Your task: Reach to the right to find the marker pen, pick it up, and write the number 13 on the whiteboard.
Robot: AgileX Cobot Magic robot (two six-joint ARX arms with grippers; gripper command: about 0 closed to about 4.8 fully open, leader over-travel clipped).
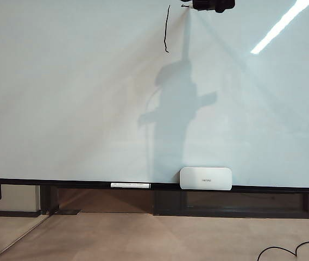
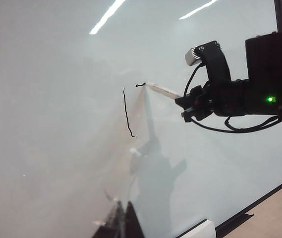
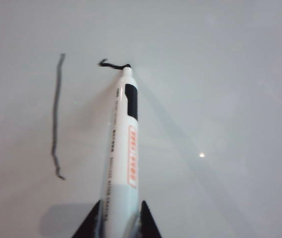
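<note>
The whiteboard (image 1: 78, 98) fills the exterior view. A tall black "1" stroke (image 1: 166, 30) is drawn near its top. My right gripper (image 3: 118, 224) is shut on the marker pen (image 3: 123, 148), a pale barrel with dark and orange lettering. The pen's dark tip (image 3: 127, 66) touches the board at the end of a short wavy black stroke (image 3: 112, 63), just beside the "1" (image 3: 56, 119). The left wrist view shows the same pen (image 2: 163, 90) held out from the right gripper (image 2: 184, 101). My left gripper (image 2: 123, 224) hangs away from the writing, fingers together, holding nothing.
A white rounded box (image 1: 206, 178) and a thin white pen with a black end (image 1: 130, 185) rest on the board's black bottom ledge (image 1: 62, 182). A black cable (image 1: 292, 251) lies on the floor below at the right.
</note>
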